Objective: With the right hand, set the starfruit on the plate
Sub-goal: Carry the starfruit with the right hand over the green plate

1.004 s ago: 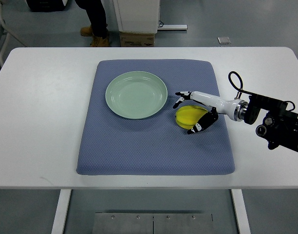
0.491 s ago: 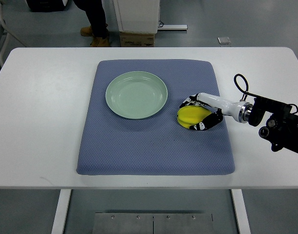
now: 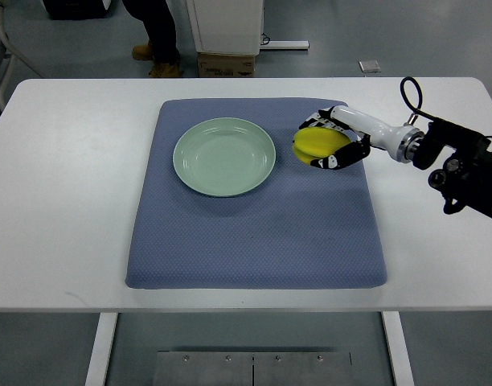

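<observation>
The robot's right hand, fingers wrapped around the glossy yellow starfruit, holds it over the blue quilted mat, with the round pale green ceramic plate near, directly off the hand's fingertip side.

**No legible text in view**

No words, labels, brands, numbers or signs can be read anywhere in the top view. The cardboard box on the floor beyond the table shows no print that can be made out, and the robot's arm carries no readable markings.
</observation>
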